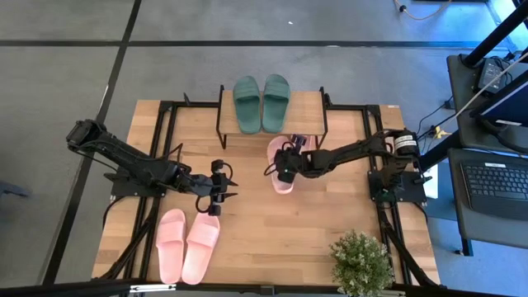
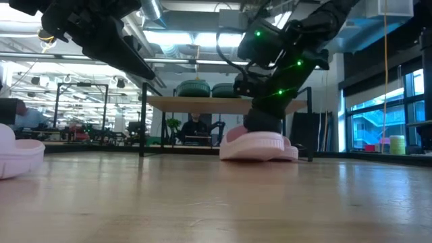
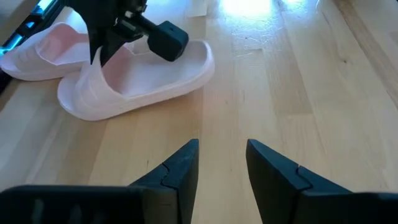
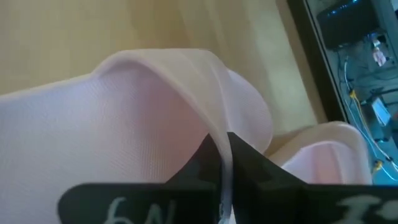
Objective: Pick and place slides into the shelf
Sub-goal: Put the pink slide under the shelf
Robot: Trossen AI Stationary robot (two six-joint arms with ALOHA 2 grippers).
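Note:
The shelf (image 1: pixel 272 122) stands at the table's far middle, and the dark green pair of slides (image 1: pixel 261 102) lies on its plank top. My right gripper (image 1: pixel 285 169) is just in front of the shelf, shut on a pink slide (image 1: pixel 283 185). A second pink slide (image 3: pixel 37 50) lies flat right beside that one. The other pink pair (image 1: pixel 188 244) rests sole-down near the table's near left. My left gripper (image 3: pixel 222 163) hovers open over bare wood at mid-table, left of the held slide. My right gripper pinches the pink slide's wide strap at its edge (image 4: pixel 214 127), one finger under the strap and one on its outside. The fingers come from the table's right, slanting down. In the low view the slide's sole (image 2: pixel 260 155) lies on the table.
A potted plant (image 1: pixel 360 262) stands at the table's near right corner. Black frame rails (image 1: pixel 165 140) run along the table's left and right sides. A laptop (image 1: pixel 495 186) sits on a stand beyond the right edge. Bare wood lies between the two arms and the near edge.

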